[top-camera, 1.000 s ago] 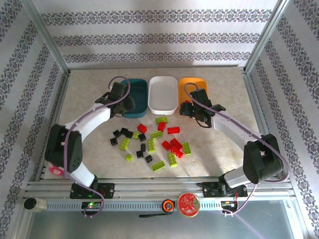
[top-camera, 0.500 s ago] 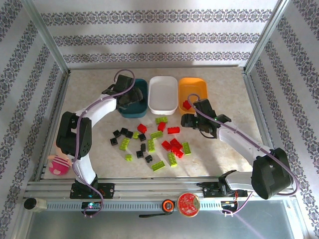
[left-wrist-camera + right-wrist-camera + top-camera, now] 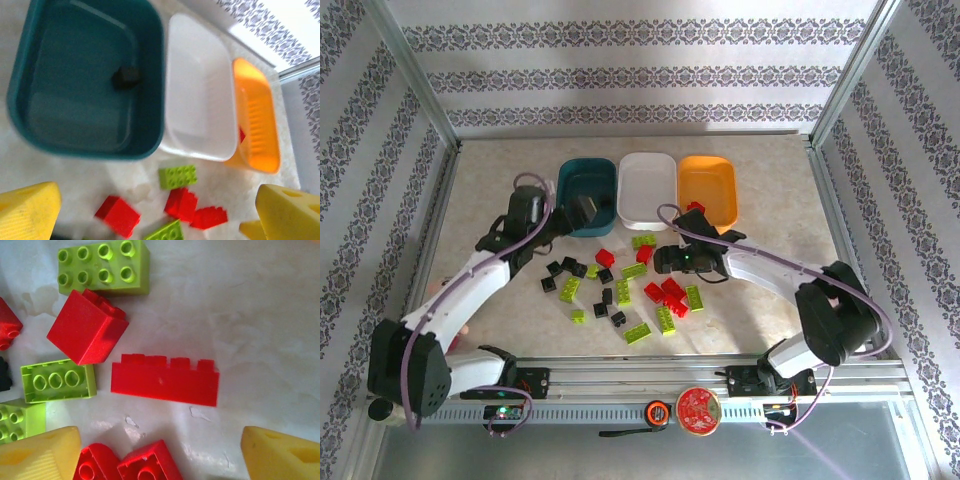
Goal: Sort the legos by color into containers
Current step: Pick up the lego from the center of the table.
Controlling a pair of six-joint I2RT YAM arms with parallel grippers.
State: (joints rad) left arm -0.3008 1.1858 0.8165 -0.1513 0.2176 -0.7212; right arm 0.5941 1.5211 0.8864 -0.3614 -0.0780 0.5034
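Two wide tools: my left tool (image 3: 157,210) near the teal tray (image 3: 156,75), my right tool (image 3: 159,454) above a long red brick (image 3: 165,381).

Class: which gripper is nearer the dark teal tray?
Left. The left gripper hovers at the dark teal tray, by its near edge; the right gripper is over the loose legos.

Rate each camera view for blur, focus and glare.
Left wrist: blurred throughout, the teal tray and the black brick inside it soft-edged, the upper right corner washed out. Right wrist: sharp, the studs on the long red brick crisp, a faint sheen on the table. Top external: evenly lit and in focus, no harsh glare.
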